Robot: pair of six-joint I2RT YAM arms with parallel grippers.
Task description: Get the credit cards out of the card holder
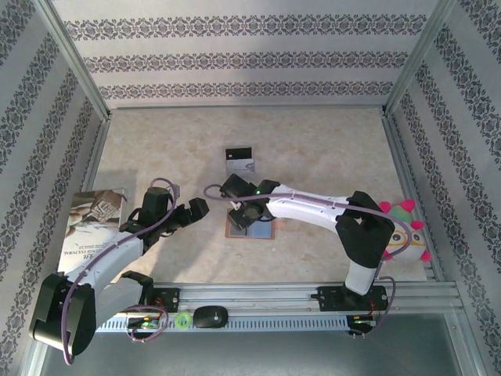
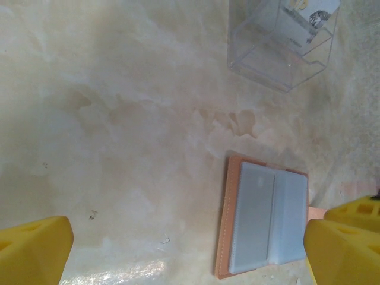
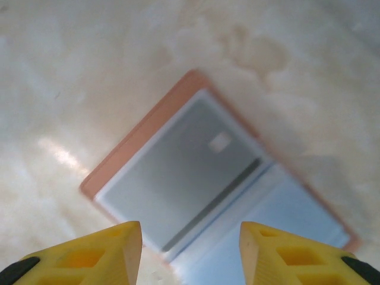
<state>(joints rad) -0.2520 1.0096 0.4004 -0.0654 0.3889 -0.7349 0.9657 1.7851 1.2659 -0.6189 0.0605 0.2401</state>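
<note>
The card holder (image 1: 252, 229) lies open and flat on the table, tan leather with blue-grey sleeves inside. In the right wrist view the card holder (image 3: 208, 178) sits just beyond my fingertips (image 3: 95, 252), and a grey credit card (image 3: 190, 172) with a small pale square shows through one sleeve. My right gripper (image 3: 191, 249) hovers over it, open, with nothing between the jaws. My left gripper (image 2: 187, 255) stands wide open above bare table, with the card holder (image 2: 264, 219) near its right finger. From above, the left gripper (image 1: 192, 211) is left of the holder and the right gripper (image 1: 250, 210) directly over it.
A clear plastic case (image 1: 241, 162) with a black end stands just behind the holder; the case (image 2: 282, 41) has printed cards inside. A magazine (image 1: 98, 215) lies at the left, a pink and green plush toy (image 1: 403, 219) at the right. A black mouse (image 1: 210, 316) rests on the front rail.
</note>
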